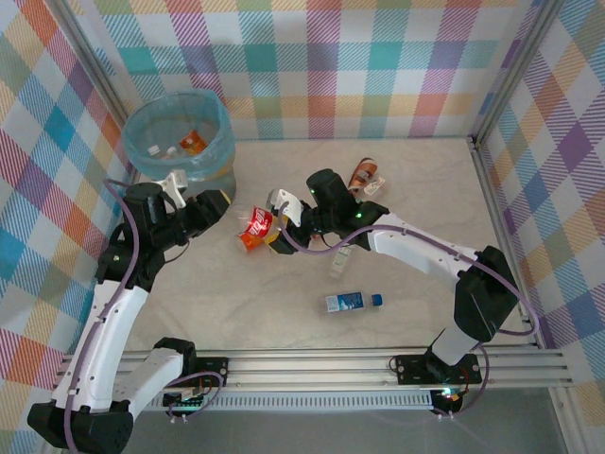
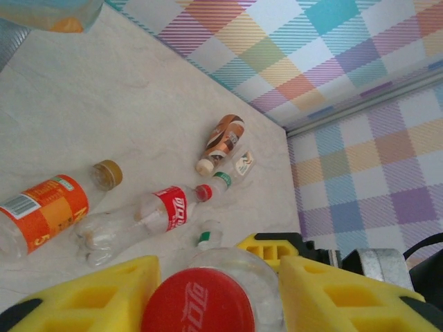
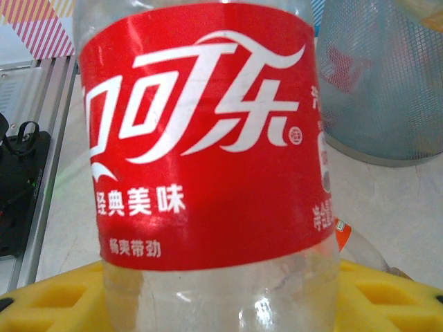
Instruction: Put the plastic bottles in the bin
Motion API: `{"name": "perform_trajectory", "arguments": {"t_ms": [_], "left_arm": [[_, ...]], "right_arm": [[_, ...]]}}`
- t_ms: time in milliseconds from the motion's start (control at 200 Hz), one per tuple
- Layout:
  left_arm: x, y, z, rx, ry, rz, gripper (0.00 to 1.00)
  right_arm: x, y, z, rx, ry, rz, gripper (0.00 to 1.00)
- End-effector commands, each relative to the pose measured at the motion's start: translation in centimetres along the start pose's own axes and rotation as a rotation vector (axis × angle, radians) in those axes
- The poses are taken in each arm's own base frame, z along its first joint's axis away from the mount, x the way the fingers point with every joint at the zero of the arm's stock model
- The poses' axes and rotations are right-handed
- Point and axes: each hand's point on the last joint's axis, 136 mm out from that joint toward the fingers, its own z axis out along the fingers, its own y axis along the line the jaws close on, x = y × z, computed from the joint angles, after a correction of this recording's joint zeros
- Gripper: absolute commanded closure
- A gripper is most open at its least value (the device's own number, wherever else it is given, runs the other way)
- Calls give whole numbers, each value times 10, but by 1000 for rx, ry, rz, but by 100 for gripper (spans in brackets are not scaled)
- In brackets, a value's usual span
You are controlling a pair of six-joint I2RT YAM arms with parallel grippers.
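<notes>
**A robot test cell in a lab**

This is a staged robotics enclosure, not a lived-in room. Beyond the yellow fingers [image 2: 325, 290] of the left gripper [image 2: 218, 273], a pale marbled tabletop [image 2: 104, 97] runs to a bright plaid wall [image 2: 332, 41] edged by a bare metal frame strip [image 2: 360, 104]. From above, the same plaid closes three sides between aluminium posts [image 1: 515, 71]. Up and left of the yellow fingers [image 3: 55, 297] of the right gripper [image 3: 221, 290] lies a slotted aluminium rail [image 3: 41, 104]. Both arms are bolted to it, with purple cables [image 1: 307, 249] running along them and a small exposed circuit board [image 1: 184, 397] beside one base.
</notes>
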Motion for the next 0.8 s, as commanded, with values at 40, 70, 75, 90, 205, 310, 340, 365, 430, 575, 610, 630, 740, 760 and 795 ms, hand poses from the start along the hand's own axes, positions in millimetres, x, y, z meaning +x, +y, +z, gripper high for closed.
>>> {"name": "perform_trajectory", "arguments": {"t_ms": [40, 70, 75, 90, 205, 310, 340, 365, 430, 575, 610, 630, 740, 760, 795], "left_arm": [[-4, -16, -1, 62, -11, 20, 61], [-6, -17, -2, 64, -14, 21, 62], [-6, -17, -1, 64, -14, 21, 62], [-7, -18, -2, 65, -16, 22, 62], [-17, -28, -8, 79, -50, 34, 71], [-34, -40, -17, 78, -110, 50, 82], [-40, -43, -20, 73, -132, 54, 88], [-46, -46, -23, 67, -153, 59, 92], [-61, -55, -30, 63, -207, 79, 100], [-96, -73, -39, 22, -294, 143, 100], [-105, -76, -40, 4, -310, 162, 100], [-111, -79, -41, -3, -319, 174, 100], [-140, -91, -46, -47, -366, 231, 100], [-145, -93, -46, -56, -374, 237, 100], [-154, -95, -48, -71, -392, 250, 100]], "right_arm": [[-26, 5, -13, 3, -72, -30, 38], [-27, 5, -13, 4, -74, -29, 38], [-27, 4, -13, 6, -74, -29, 37], [-27, 4, -13, 6, -73, -27, 37], [-34, 1, -15, 20, -86, -29, 35], [-47, -4, -18, 42, -109, -32, 29], [-51, -5, -18, 51, -114, -33, 27], [-55, -7, -20, 59, -122, -36, 24], [-67, -14, -23, 91, -141, -42, 10], [-96, -28, -34, 173, -209, -75, 0], [-102, -31, -36, 188, -214, -76, 0], [-104, -32, -36, 194, -215, -76, 0], [-115, -47, -35, 235, -184, -46, 0], [-116, -51, -33, 246, -172, -34, 0], [-118, -58, -32, 267, -151, -10, 0]]}}
